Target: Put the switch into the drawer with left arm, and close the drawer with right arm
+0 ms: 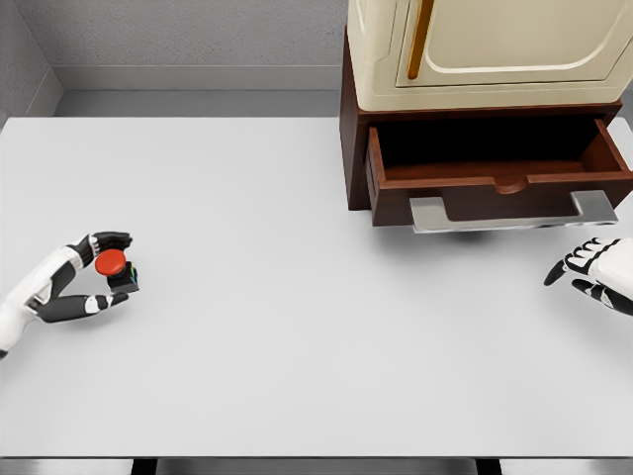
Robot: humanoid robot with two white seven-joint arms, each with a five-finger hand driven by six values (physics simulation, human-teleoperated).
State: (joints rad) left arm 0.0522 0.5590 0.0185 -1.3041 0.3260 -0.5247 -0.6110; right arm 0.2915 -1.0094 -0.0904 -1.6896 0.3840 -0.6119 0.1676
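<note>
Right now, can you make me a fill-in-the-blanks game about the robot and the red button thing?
1. The left hand is open around the switch, whose round top is ____.
2. The drawer under the cream cabinet is ____.
3. The right hand holds ____.
4. The drawer's handle is ____ in colour.

Missing words: red; open; nothing; silver

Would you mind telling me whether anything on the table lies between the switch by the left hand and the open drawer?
Nothing visible does. The left hand is open around the switch at the table's left side; the stretch of tabletop toward the drawer is bare, and the drawer is pulled open.
</note>
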